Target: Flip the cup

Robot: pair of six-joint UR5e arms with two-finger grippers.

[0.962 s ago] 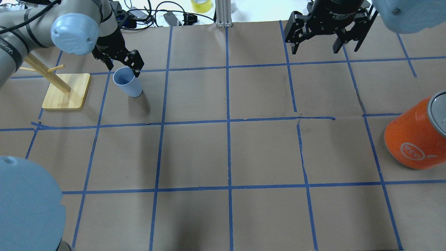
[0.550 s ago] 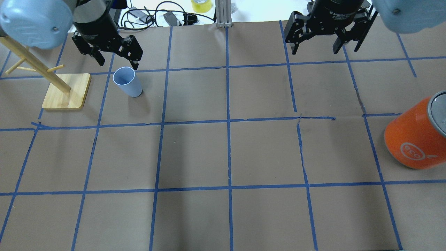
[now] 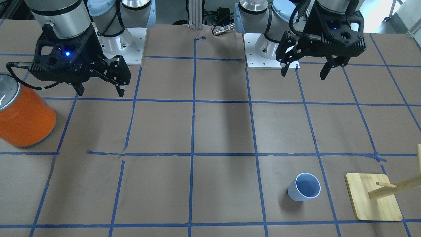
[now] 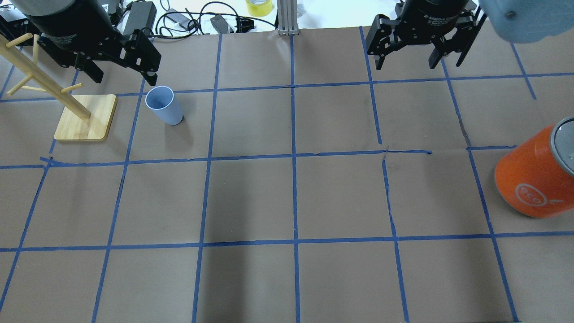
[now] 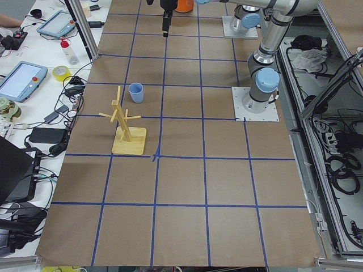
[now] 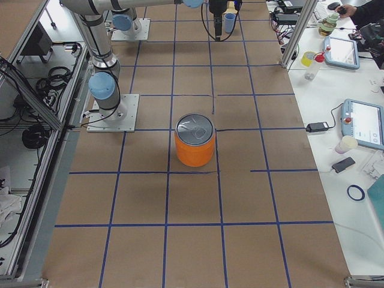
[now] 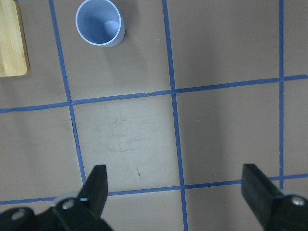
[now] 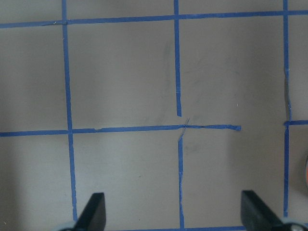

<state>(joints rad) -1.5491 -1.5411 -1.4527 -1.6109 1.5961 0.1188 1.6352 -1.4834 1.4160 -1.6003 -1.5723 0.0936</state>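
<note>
Overhead exterior is showing the left gripper (image 4: 122,74) pulling up and away from the cup (image 4: 163,106), jaws spread and empty. The cup is standing mouth-up just beside the wooden rack (image 4: 85,117), so the flip is looking finished. The right gripper (image 4: 406,60) is hanging spread, well apart from the rack.

pale blue cup (image 4: 164,105) upright, rim up

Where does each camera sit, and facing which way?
Front-facing: across the table, facing the robot; bases and arms show.
Overhead: behind the robot, looking forward-down; both arms' ends at top.
Exterior left: table end by the rack; bases at right.
Exterior right: opposite end, orange can nearest; bases left.
Left wrist: down past its fingers at the cup.
Right wrist: down past its fingers at taped table.
Front-facing and overhead share the cup.
</note>
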